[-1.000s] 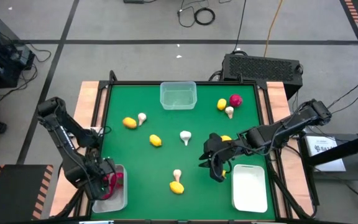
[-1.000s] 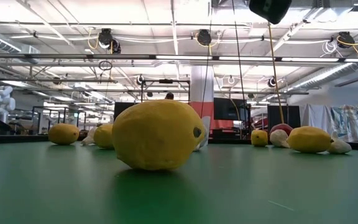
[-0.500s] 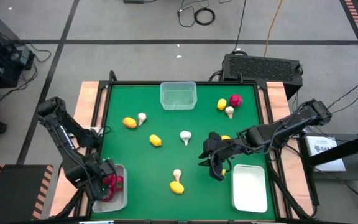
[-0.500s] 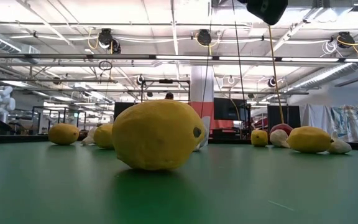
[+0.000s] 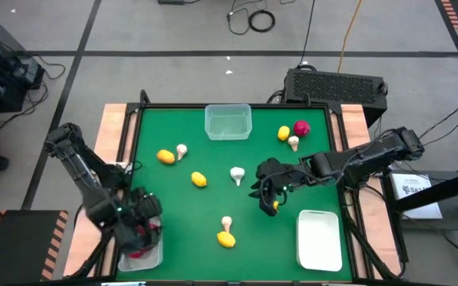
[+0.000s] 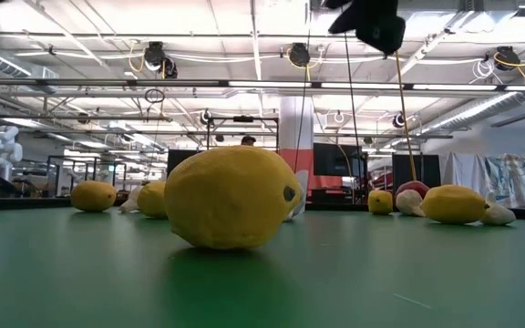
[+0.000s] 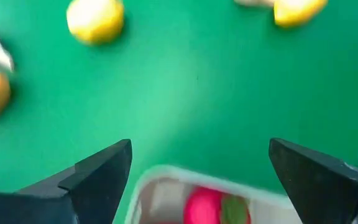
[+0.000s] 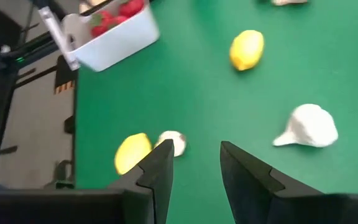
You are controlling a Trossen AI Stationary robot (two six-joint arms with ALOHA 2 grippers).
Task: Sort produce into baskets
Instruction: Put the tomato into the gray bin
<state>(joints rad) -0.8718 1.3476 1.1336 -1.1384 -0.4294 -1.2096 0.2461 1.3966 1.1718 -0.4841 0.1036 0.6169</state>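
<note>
Two sets of fingers: I read both as apart, neither clamped on anything.
Left fingers (image 7: 98, 180): spread wide, with only green mat, a tub rim and a red piece in the tub showing between them.
Left gripper (image 7: 199, 149): hangs over the left basket (image 5: 151, 256), well to the near side of the far basket (image 5: 228, 122) and toward the left arm's side.
Under the left gripper: I see a red piece (image 7: 205, 206) lying inside the left basket.
Right fingers (image 8: 160, 171): a narrow gap apart, bare mat between them, touching no produce.
Right gripper (image 5: 267, 195): over the mat, nearer me than the far basket and a little toward the right arm's side.
Baskets: three. The far basket looks empty, the left basket has red pieces in it, and the right basket (image 5: 320, 238) sits nearer than the far basket on the right arm's side.
Lemons on the mat: five.
Mushrooms on the mat: five (image 5: 182, 149) (image 5: 237, 173) (image 5: 227, 223) (image 5: 293, 143).
Red on the mat: one red round one (image 5: 301, 127), just beside a lemon and a mushroom, level with the far basket on the right arm's side.
Red in the left basket: more than one, but I cannot count them exactly.
</note>
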